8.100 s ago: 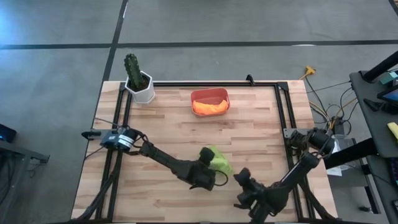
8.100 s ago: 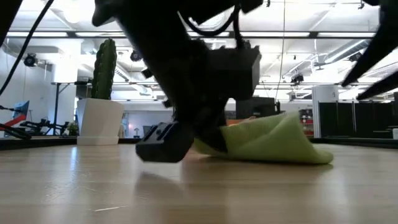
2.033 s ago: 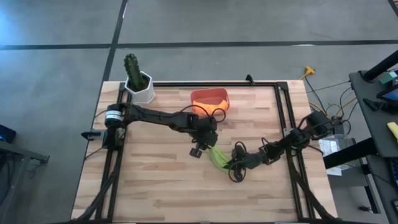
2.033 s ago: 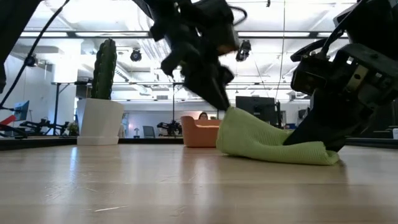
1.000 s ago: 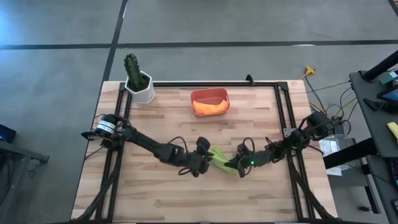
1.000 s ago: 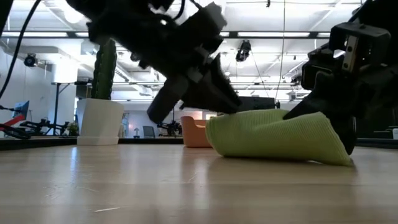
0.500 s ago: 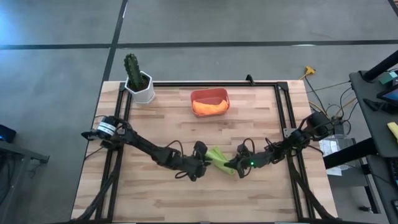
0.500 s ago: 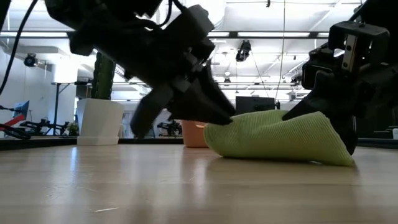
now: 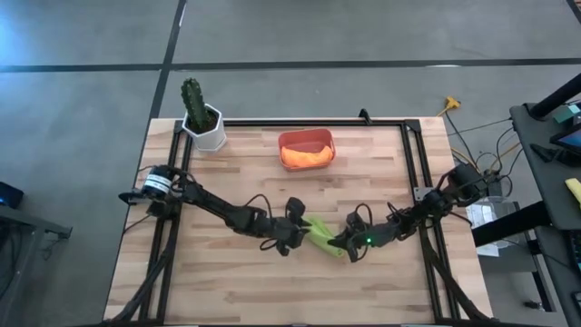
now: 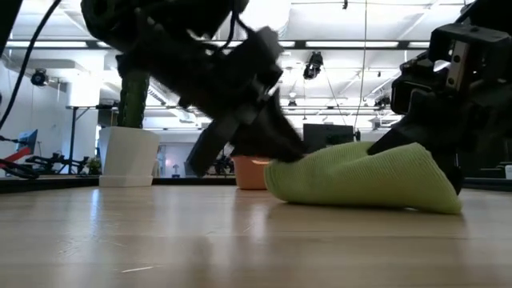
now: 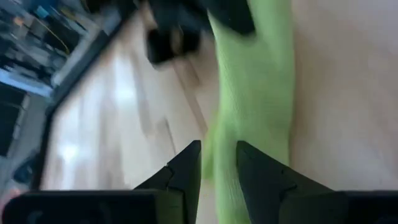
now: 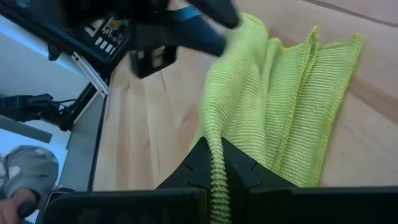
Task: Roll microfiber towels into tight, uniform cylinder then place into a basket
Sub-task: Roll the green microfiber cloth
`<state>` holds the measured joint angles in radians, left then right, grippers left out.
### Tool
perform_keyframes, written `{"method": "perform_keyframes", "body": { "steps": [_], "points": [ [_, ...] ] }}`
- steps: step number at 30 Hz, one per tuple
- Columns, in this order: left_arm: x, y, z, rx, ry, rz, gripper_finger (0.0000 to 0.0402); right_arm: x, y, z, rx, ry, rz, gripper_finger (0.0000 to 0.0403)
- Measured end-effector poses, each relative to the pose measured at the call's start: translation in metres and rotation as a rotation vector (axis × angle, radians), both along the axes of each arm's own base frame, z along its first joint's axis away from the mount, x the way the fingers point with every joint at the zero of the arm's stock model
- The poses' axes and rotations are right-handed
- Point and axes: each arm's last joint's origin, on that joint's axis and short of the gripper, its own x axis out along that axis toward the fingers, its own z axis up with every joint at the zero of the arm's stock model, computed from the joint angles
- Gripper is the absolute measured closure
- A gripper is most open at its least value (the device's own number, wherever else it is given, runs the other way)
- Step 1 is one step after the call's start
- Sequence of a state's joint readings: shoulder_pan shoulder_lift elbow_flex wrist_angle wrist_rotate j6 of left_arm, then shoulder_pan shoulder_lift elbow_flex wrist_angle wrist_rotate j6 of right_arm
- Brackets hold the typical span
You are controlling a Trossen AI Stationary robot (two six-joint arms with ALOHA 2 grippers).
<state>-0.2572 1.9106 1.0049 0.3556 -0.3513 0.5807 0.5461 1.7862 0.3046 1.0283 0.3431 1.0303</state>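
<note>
Stretched flatter than seconds earlier, the lime green towel [image 9: 321, 234] lies mid-desk [image 9: 227, 291], long axis running between both arms: the left pincer [image 9: 300, 231] is part open over its far-left end, the right pincer [image 9: 341, 242] pinches the opposite end shut. Toward the far edge, the basket [image 9: 307, 137] holds the orange towel [image 9: 307, 156].

Left pincer [image 10: 290, 152] tips apart over green towel [image 10: 360, 176]

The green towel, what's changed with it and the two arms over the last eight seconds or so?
The green towel has gone from a bunched heap under the left hand to a strip held by the right hand only. The right hand came in from the near table edge and shut on its right end; the left hand swung up toward the basket, then came back over the left end, still part open. Orange towel, basket and cactus pot stayed put.
</note>
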Motion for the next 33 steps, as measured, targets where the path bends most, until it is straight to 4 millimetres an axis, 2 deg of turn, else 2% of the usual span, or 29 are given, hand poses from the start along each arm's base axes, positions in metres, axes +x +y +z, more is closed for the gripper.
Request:
{"method": "perform_keyframes", "body": {
  "steps": [3, 6, 11, 14, 17, 22, 26, 33],
  "points": [
    [-0.003, 0.002, -0.004, -0.013, 0.034, 0.059, 0.0315, -0.001, 0.002, 0.000, -0.003, 0.001, 0.008, 0.0394],
    [-0.004, 0.002, 0.000, -0.027, 0.029, 0.082, 0.0315, -0.001, 0.002, 0.000, -0.011, 0.000, 0.014, 0.0394],
    [-0.009, 0.000, 0.024, -0.123, -0.029, 0.091, 0.0315, -0.001, 0.002, 0.000, -0.021, 0.000, 0.020, 0.0394],
    [-0.011, -0.003, 0.032, -0.211, -0.029, -0.005, 0.0315, -0.001, 0.003, 0.000, -0.032, -0.002, 0.030, 0.0394],
    [-0.012, -0.006, 0.029, -0.242, 0.001, -0.080, 0.0315, -0.002, 0.003, -0.001, -0.046, -0.003, 0.042, 0.0394],
    [-0.010, -0.006, 0.018, -0.111, 0.036, -0.159, 0.0308, -0.002, 0.003, -0.001, -0.060, -0.005, 0.053, 0.0394],
    [-0.009, -0.006, 0.017, -0.121, 0.047, -0.228, 0.0265, -0.002, 0.005, 0.000, -0.061, -0.008, 0.058, 0.0394],
    [-0.001, 0.000, 0.023, -0.171, 0.025, -0.285, 0.0123, -0.003, 0.006, 0.000, -0.072, -0.011, 0.068, 0.0394]
  ]
}}
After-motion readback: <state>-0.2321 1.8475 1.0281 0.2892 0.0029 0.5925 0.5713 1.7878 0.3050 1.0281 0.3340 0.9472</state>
